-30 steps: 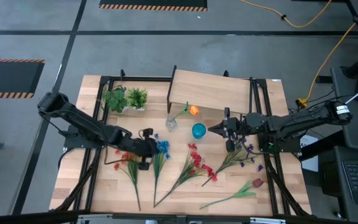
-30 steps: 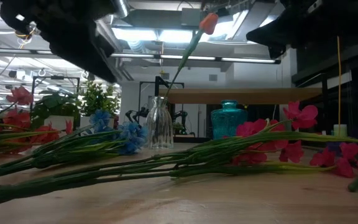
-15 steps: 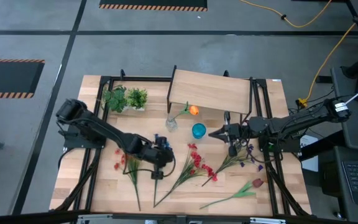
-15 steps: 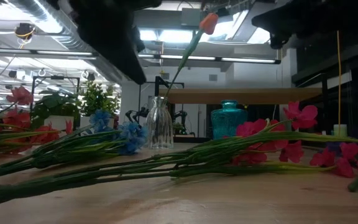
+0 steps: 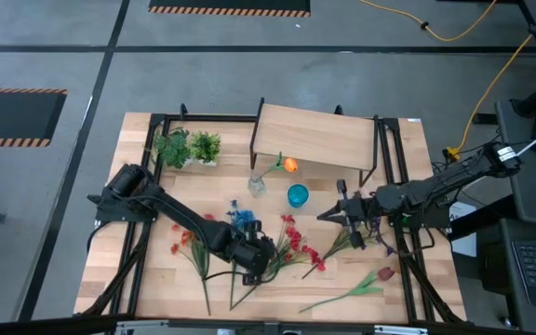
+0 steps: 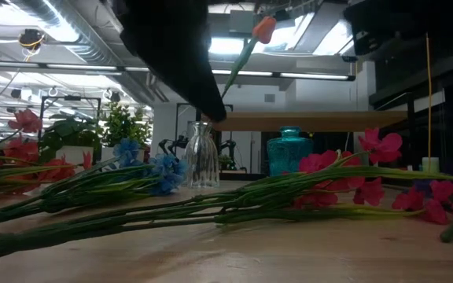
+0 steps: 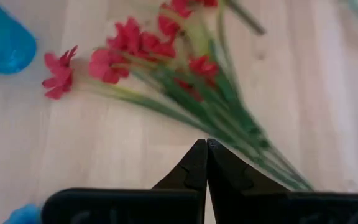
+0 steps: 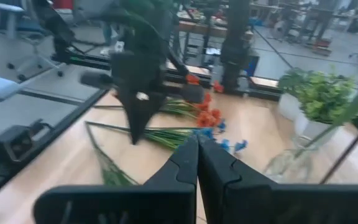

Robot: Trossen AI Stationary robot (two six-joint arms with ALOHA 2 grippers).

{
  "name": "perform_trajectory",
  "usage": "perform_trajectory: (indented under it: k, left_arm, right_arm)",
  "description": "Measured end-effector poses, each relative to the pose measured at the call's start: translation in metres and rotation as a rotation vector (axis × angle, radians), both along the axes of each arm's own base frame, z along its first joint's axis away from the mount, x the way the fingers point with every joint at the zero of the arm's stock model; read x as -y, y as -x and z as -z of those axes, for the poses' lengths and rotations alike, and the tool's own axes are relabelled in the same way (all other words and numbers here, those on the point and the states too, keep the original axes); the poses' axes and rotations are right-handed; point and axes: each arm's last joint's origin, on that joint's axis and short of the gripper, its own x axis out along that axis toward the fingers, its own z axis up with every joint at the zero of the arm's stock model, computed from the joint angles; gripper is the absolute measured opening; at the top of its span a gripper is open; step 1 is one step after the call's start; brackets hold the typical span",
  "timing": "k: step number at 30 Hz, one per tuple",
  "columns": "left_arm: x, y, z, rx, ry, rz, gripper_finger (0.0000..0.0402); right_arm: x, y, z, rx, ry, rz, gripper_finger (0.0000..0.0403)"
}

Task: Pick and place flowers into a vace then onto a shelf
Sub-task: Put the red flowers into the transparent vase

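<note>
A: Fingers first?
B: Left gripper [image 5: 254, 265] clenched empty over the red-pink spray [image 5: 291, 249]; right gripper [image 5: 327, 214] clenched empty beside the teal vase [image 5: 297, 195].
A: Surroundings?
B: Other flowers [image 5: 194, 247] lie on the bench [image 5: 408, 140]; an orange bloom [image 5: 289, 165] stands in the glass vase [image 5: 257, 183] before the shelf [image 5: 314, 138], leafy tufts [image 5: 187, 147] behind.

Overhead looks straight down on my whole worktop [image 5: 156, 279]. Low view sits level at its surface, facing the room. My left wrist peers close past my left gripper [image 7: 206, 149] onto red-pink flowers [image 7: 166, 56], shared with overhead.
</note>
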Motion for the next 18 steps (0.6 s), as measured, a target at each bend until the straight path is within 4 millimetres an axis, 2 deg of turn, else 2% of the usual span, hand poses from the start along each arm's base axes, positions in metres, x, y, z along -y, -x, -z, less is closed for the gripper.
perform_trajectory:
  k: [9,18]
  left_arm:
    - [0.002,-0.0009,0.0013,0.006,0.002,-0.007,0.0017]
    - [0.0039,-0.0011,0.0006,0.02,0.031,-0.035,0.0099]
  right_arm:
    - [-0.0114,0.0049,-0.0008,0.01,0.025,-0.065,0.0007]
    - [-0.0113,0.0048,-0.0011,0.013,0.025,-0.065,0.0007]
